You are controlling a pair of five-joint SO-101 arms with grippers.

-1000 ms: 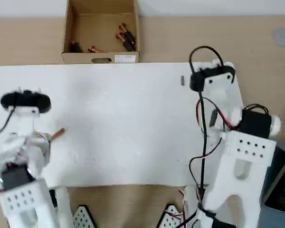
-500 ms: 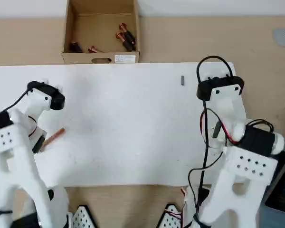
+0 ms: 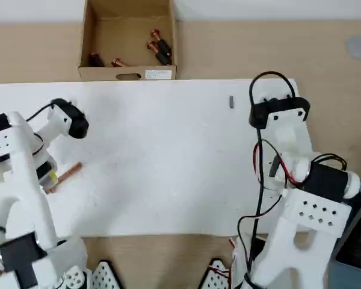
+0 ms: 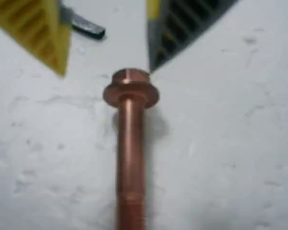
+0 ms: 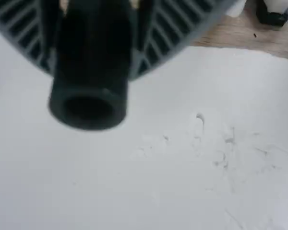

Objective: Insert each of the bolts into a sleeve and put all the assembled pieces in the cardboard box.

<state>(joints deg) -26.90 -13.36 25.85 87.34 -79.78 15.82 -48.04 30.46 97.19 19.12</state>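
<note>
Cardboard box wall — mat's far edge

Copper bolt, black sleeve

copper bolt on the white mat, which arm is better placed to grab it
Left. The left gripper, open, hangs right over the bolt; the right gripper, across the mat, holds a black sleeve.

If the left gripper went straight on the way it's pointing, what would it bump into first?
Most likely the copper bolt. Its head lies just ahead of the left gripper, between the open jaws, on the white board. Depth is unclear, so a fingertip could touch the board first.
</note>
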